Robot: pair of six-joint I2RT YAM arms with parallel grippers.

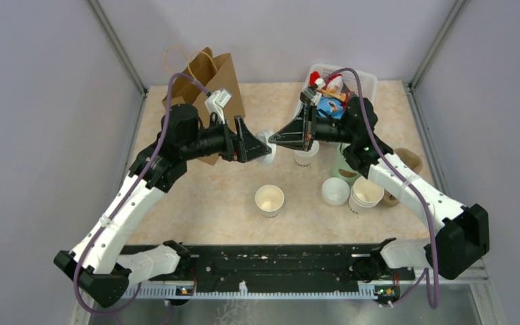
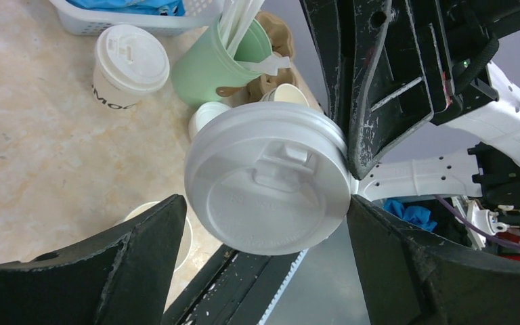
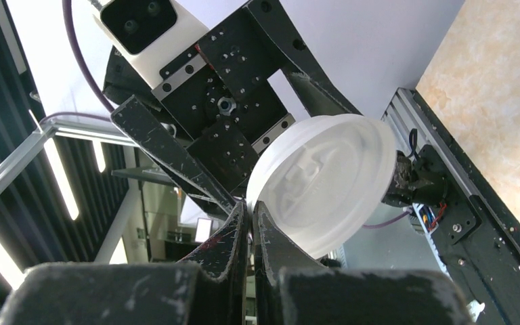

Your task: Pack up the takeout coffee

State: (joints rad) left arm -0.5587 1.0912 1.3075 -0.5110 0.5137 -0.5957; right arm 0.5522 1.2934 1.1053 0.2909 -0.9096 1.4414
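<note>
A white plastic lid [image 1: 267,145] [image 2: 267,179] [image 3: 325,183] hangs in the air over the table's middle. My right gripper [image 1: 275,139] [image 3: 249,206] is shut on its rim. My left gripper [image 1: 264,146] [image 2: 264,203] faces it, open wide, one finger on each side of the lid. A gap shows at one finger; the other stands close to the rim. The takeout coffee cup [image 1: 269,200] [image 2: 150,220] stands lidless and upright on the table in front of and below both grippers, partly hidden by a finger in the left wrist view.
A brown paper bag [image 1: 213,81] stands at the back left. A lidded white cup with black lettering [image 1: 304,157] [image 2: 127,64], a green cup of stirrers [image 2: 220,64], loose lids [image 1: 335,191], nested cups [image 1: 365,193] and a white basket [image 1: 365,82] crowd the right.
</note>
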